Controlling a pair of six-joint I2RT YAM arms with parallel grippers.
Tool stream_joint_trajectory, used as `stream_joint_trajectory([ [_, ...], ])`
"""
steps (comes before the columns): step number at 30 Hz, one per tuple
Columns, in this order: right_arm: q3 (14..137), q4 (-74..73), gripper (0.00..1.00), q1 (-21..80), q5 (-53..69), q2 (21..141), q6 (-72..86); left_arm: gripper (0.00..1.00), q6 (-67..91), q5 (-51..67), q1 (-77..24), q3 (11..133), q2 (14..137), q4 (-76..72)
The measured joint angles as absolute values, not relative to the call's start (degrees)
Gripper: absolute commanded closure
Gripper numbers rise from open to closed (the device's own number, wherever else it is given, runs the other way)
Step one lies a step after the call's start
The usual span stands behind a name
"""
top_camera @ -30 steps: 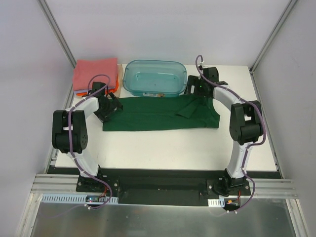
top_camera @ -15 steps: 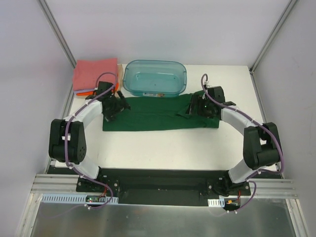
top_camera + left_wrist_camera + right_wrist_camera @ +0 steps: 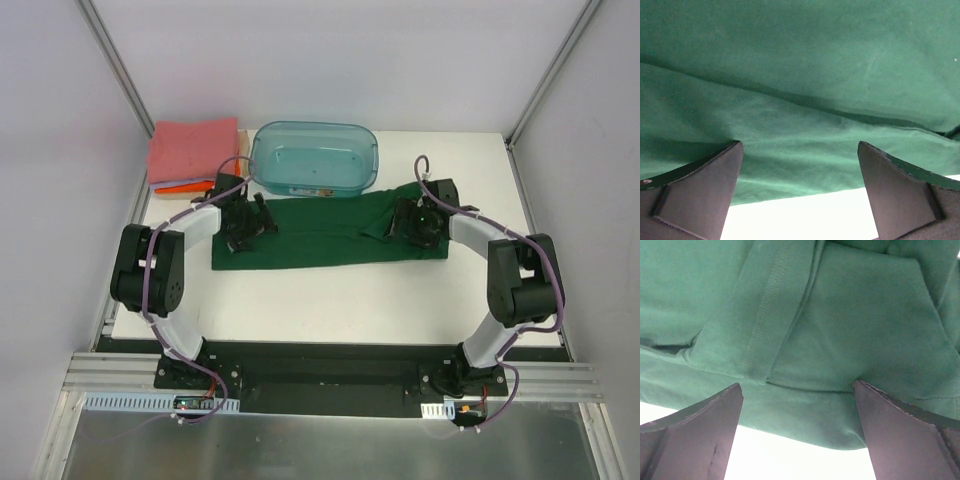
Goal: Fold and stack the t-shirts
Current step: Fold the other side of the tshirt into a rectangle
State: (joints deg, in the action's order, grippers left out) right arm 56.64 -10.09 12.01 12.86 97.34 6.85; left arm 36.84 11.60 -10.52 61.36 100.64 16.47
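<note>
The dark green t-shirt [image 3: 320,232] lies on the white table, folded into a long strip, with a sleeve flap near its right end. My left gripper [image 3: 245,222] is open, low over the strip's left end. In the left wrist view [image 3: 799,145] green cloth [image 3: 805,75] and its near hem show between the fingers. My right gripper [image 3: 415,222] is open over the right end. In the right wrist view [image 3: 797,385] the stitched sleeve fold [image 3: 765,325] lies ahead. A folded salmon-pink shirt [image 3: 193,148] tops a stack at the back left, with an orange edge [image 3: 176,186] under it. I cannot make out the lavender one.
A translucent teal plastic bin [image 3: 262,165] stands at the back centre, touching the shirt's far edge. Grey walls and metal frame posts close in the table on the left, right and back. Bare white table [image 3: 330,300] lies in front of the shirt.
The right gripper has come down onto the shirt. The left moved right from the strip's left edge. The right came forward from beside the bin onto the right end.
</note>
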Motion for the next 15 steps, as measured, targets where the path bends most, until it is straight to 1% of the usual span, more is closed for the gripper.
stream_joint_trajectory([
  [4,55.44,-10.26,0.04,9.10,13.76,96.31,6.87,0.01,37.34,14.31,-12.12,52.80,94.15,13.06],
  [9,51.83,-11.99,0.04,5.08,13.23,92.42,6.37,0.01,40.75,18.11,-20.43,39.75,81.87,12.08],
  [12,49.74,-14.50,0.04,2.07,12.80,89.52,6.31,0.01,43.07,20.78,-25.15,33.78,74.91,12.97],
  [15,49.08,-17.08,0.04,0.40,12.73,87.11,5.82,0.01,44.36,22.22,-26.59,30.22,68.16,16.71],
])
